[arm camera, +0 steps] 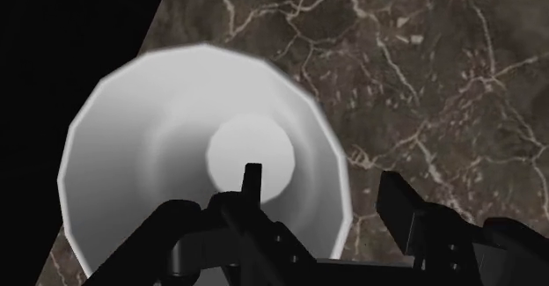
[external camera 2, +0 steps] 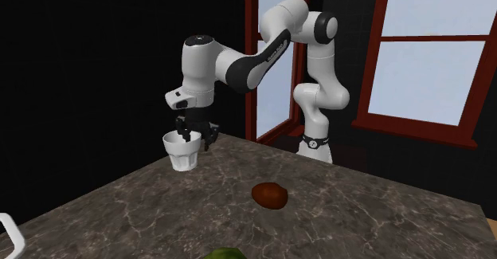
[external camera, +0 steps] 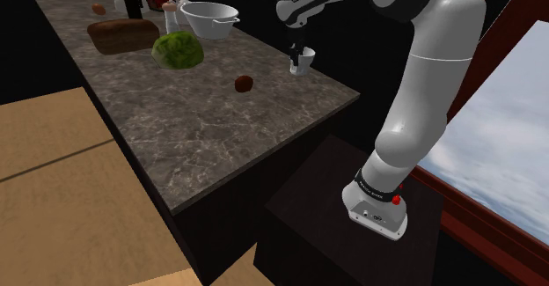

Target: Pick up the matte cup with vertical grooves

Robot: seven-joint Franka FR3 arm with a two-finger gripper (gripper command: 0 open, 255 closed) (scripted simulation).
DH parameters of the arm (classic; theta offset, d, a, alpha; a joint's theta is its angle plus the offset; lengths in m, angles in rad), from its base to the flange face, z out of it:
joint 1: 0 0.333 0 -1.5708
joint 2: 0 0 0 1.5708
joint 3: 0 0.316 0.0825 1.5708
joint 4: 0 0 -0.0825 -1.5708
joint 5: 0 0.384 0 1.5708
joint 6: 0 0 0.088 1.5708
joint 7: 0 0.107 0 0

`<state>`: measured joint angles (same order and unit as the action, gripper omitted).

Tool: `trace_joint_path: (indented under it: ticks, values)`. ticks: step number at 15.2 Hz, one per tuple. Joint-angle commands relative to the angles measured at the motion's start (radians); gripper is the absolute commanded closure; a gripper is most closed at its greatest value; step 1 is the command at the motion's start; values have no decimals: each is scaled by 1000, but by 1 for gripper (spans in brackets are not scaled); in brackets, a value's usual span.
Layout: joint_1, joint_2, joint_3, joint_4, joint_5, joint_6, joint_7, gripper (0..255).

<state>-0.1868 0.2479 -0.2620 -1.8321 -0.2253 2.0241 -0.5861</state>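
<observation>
At the wrist, parted fingers straddle the white cup's rim.

We see the cup as plain white and matt, smooth on its inside. The bench looks like dark brown marble with pale veins, slightly polished. The arm wears a glossy white shell; the claw is dull black.
</observation>
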Motion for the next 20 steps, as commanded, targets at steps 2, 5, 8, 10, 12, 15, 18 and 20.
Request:
trace_joint_path:
  ticks: [2, 5, 8, 10, 12, 15, 18, 20]
  values:
    - [0, 2, 0, 0, 0, 2, 0, 255]
    - [0, 2, 0, 1, 1, 2, 0, 255]
    - [0, 2, 0, 0, 0, 2, 0, 255]
    - [1, -5, 1, 6, 0, -10, 0, 255]
    - [2, -14, 0, 21, 0, -34, -5, 255]
    - [4, -26, 0, 46, 0, -70, -12, 255]
    - [5, -37, 0, 73, 0, -106, -19, 255]
    - [5, -42, 0, 92, 1, -131, -24, 255]
